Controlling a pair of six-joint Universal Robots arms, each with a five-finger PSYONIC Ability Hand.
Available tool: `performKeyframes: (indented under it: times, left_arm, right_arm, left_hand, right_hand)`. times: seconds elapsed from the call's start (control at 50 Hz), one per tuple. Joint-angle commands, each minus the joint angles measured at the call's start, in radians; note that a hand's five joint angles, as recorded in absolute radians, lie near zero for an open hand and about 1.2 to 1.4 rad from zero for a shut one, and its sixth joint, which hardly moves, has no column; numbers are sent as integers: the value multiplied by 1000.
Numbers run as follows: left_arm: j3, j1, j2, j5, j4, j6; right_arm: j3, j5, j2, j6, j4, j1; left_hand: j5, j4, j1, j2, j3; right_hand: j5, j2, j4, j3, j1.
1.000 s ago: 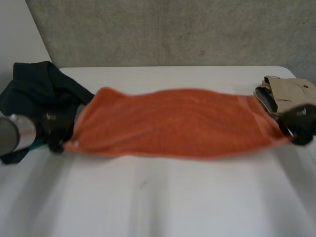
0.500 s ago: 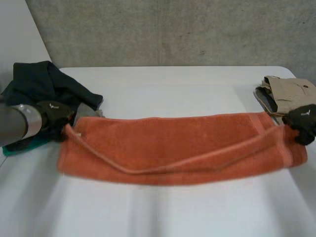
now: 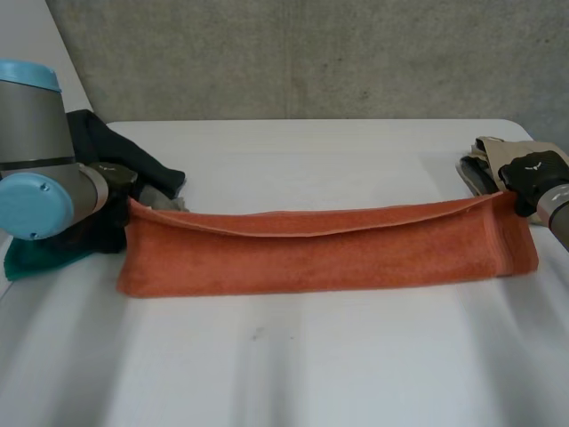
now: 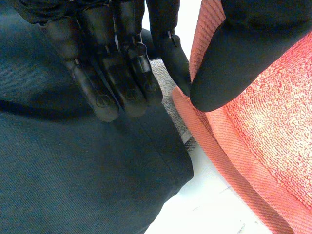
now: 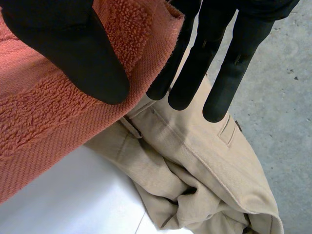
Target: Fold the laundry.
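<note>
Head view shows the towel folded lengthwise across the table. Left hand pinches its far corner against the thumb, beside a dark garment. Right hand pinches the other corner over khaki trousers. A careless release could drag the top layer askew or snag those clothes.

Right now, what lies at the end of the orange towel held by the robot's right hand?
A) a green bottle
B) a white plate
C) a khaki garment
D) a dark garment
C: the khaki garment lies bunched under the fingertips of the right hand, beside the corner of the orange towel that it pinches. The dark garment lies at the towel's other end.
</note>
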Motion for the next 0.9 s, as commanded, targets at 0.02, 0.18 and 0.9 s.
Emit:
performKeyframes:
  times: [0.02, 0.18, 0.9]
  left_arm:
    - [55, -6, -50, -28, -3, 3]
    - [115, -19, -95, -37, -10, -1]
    - [236, -184, -251, -33, 169, 177]
  right_arm:
    - [-43, 23, 43, -9, -27, 17]
    - [-86, 46, 88, -23, -45, 43]
    - [-296, -107, 230, 161, 51, 152]
  left_hand:
    - [235, 194, 244, 197, 203]
    - [-349, -390, -340, -387, -381]
    - [-986, -1028, -978, -1025, -1018]
  right_hand:
    - [208, 217, 198, 208, 260]
    - [83, 92, 72, 82, 135]
    - [-1013, -1004, -1024, -1014, -962]
